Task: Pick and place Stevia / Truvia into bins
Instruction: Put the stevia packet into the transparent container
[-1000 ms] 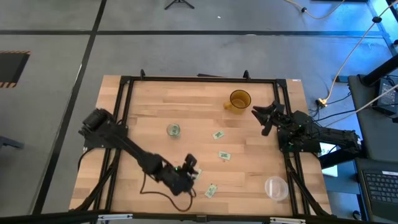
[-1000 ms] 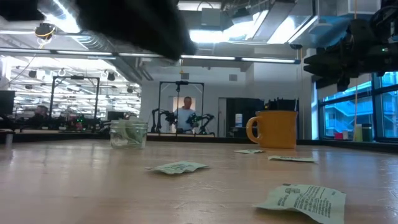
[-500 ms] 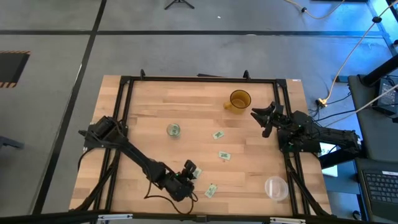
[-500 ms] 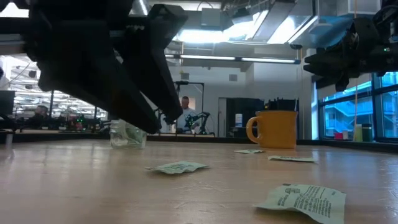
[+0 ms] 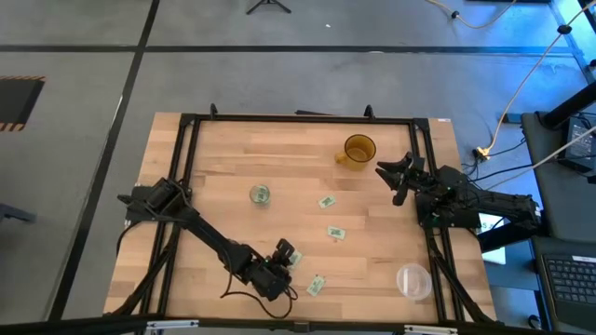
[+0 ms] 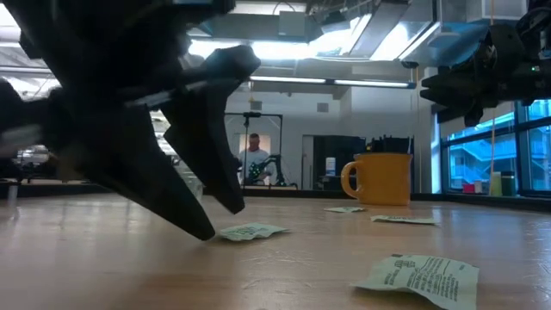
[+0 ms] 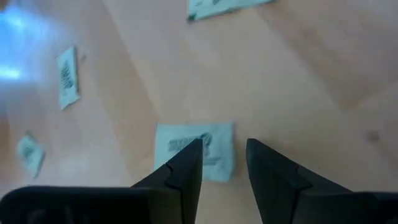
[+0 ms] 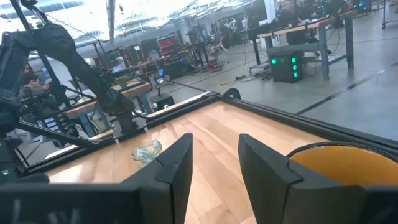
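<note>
White-and-green Stevia packets lie flat on the wooden table: one (image 5: 326,201) and another (image 5: 335,233) mid-table, a third (image 5: 317,285) near the near edge. A fourth packet (image 7: 217,155) lies under my left gripper (image 7: 224,144), which is open and low over the table (image 6: 219,220), fingers pointing down. The small clear glass cup (image 5: 260,194) stands left of centre with packets inside; the left gripper hides it in the low view. My right gripper (image 5: 396,177) waits open, raised by the right edge near the amber mug (image 5: 358,149). My left gripper comes at the packet (image 6: 250,231) from above with its fingers spread; one fingertip (image 6: 205,232) reaches table level at the packet's end. I cannot tell whether a finger touches the paper. The packet lies flat on the table.
A wider clear plastic container (image 5: 413,281) stands at the near right corner. A black frame (image 5: 186,121) runs around the tabletop. Bare wood lies at the far left of the table. A person stands in the room beyond, far behind the table.
My left gripper has come down from above the table until its fingertips are at table level by the packet near the near edge. The packets have stayed where they were.
</note>
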